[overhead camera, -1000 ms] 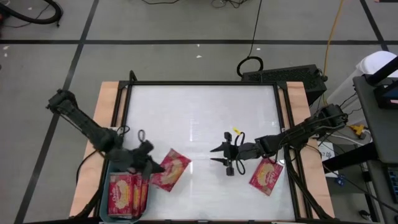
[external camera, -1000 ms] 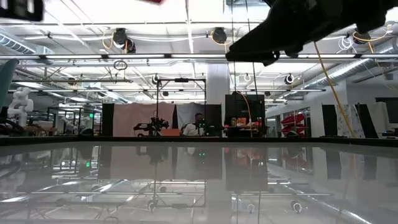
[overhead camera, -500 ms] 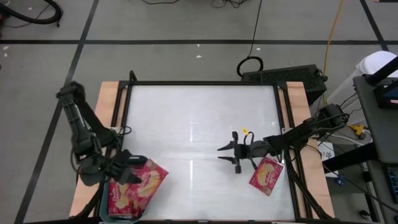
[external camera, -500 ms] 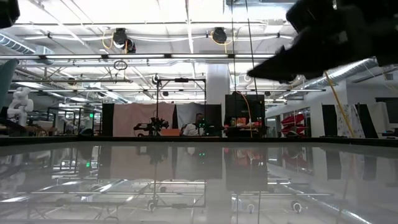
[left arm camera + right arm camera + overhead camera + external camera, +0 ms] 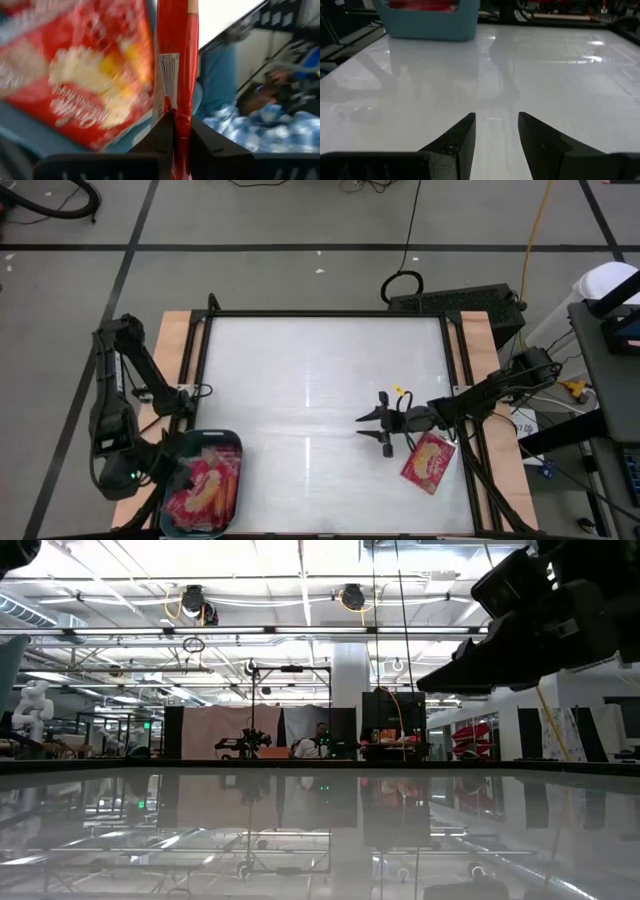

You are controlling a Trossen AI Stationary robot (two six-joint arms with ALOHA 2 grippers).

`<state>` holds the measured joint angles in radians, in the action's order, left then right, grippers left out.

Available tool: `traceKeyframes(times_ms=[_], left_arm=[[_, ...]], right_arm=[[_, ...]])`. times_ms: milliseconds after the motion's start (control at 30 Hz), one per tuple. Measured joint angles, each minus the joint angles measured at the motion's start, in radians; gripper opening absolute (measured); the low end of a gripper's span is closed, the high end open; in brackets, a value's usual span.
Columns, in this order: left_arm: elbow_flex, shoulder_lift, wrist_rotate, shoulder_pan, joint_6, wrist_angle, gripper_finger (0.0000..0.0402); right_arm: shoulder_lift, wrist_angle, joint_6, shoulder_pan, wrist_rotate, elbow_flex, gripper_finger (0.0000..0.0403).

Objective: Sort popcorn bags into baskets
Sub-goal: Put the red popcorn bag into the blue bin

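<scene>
The teal basket (image 5: 232, 442) stands at the table's near left corner with red popcorn bags (image 5: 80, 85) in it. My left gripper (image 5: 172, 470) hangs over the basket's left side, shut on another red popcorn bag (image 5: 176, 55), seen edge-on in the left wrist view. One more popcorn bag (image 5: 428, 462) lies flat on the table near its right edge. My right gripper (image 5: 376, 428) stands open just left of that bag, low over the table, its fingers (image 5: 462, 135) pointing toward the basket (image 5: 430, 22) with nothing between them. My left gripper pinches the popcorn bag by one narrow edge (image 5: 181, 117) between its two fingers. The bag stands on edge beyond the fingers, slanting down over the basket and clear of the table. How far back it reaches between the fingers does not show.
A dark frame (image 5: 200, 330) rims the glossy white tabletop (image 5: 320, 370). Wooden strips (image 5: 172, 350) run along the left and right sides. The tabletop's middle and far part lie bare. Cables and equipment (image 5: 460, 302) sit beyond the far right corner.
My left gripper has swung toward the table's left edge and rolled, carrying its bag from over the table beside the basket to over the basket. My right gripper has sunk toward the table and shifted a little toward the right edge, still open.
</scene>
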<state>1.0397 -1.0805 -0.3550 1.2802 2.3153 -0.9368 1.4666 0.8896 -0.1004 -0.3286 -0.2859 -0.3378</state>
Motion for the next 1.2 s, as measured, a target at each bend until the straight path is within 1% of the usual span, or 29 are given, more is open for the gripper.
traceKeyframes(times_ms=[167, 300, 533, 633, 933, 1000, 1100, 1200], left_arm=[[-0.002, -0.054, 0.128, 0.007, 0.030, 0.001, 0.0045], [-0.002, -0.084, 0.186, 0.007, 0.032, 0.002, 0.0048], [-0.002, -0.098, 0.199, 0.034, 0.021, -0.004, 0.0050], [-0.002, -0.098, 0.222, 0.047, 0.002, 0.007, 0.0050], [-0.002, -0.098, 0.229, 0.071, -0.068, 0.017, 0.0054], [-0.002, -0.098, 0.268, 0.077, -0.077, 0.016, 0.0061], [-0.002, -0.098, 0.380, 0.084, -0.074, -0.004, 0.0076], [-0.002, -0.097, 0.459, 0.082, -0.069, -0.024, 0.0084]], right_arm=[[0.000, 0.027, 0.015, 0.000, 0.000, 0.000, 0.0139], [0.000, 0.027, 0.015, 0.000, 0.001, 0.000, 0.0139], [0.000, 0.027, 0.002, -0.007, 0.001, 0.000, 0.0139], [0.000, 0.030, -0.016, -0.017, 0.001, 0.000, 0.0139], [0.000, 0.099, -0.026, -0.061, 0.000, 0.000, 0.0139], [0.000, 0.113, -0.026, -0.067, -0.002, 0.000, 0.0139], [0.000, 0.129, -0.026, -0.074, -0.014, 0.000, 0.0139], [0.000, 0.132, -0.032, -0.079, -0.037, 0.000, 0.0139]])
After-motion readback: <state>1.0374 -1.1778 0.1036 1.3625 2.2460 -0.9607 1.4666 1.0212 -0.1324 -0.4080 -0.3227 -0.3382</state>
